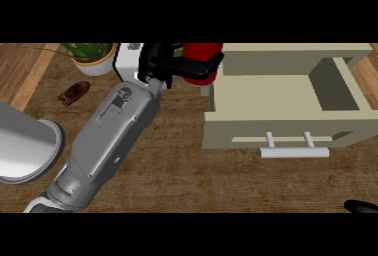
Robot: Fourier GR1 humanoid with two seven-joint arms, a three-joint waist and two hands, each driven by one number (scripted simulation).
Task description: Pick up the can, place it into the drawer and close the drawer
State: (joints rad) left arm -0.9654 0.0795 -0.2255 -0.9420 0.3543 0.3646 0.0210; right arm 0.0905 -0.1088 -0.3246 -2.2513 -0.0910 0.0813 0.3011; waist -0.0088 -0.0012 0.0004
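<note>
this is looking like a kitchen in a home. a brown wooden counter (184, 170) is filling the view. a pale drawer (284, 107) with a grey handle (294, 151) is sitting open on the right. a green plant in a white pot (92, 57) is standing at the far left, and a shiny metal pot (26, 145) is sitting at the left edge.

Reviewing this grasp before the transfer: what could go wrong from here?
1. The left robot hand holds the red cylindrical can just outside the open beige drawer; moving across, the can might clip the drawer's near side wall.
2. The robot hand hides much of the can, so how it sits in the fingers is unclear; it may tilt on release.
3. The green potted plant stands close beside the grey forearm; a swing could brush it.
</note>
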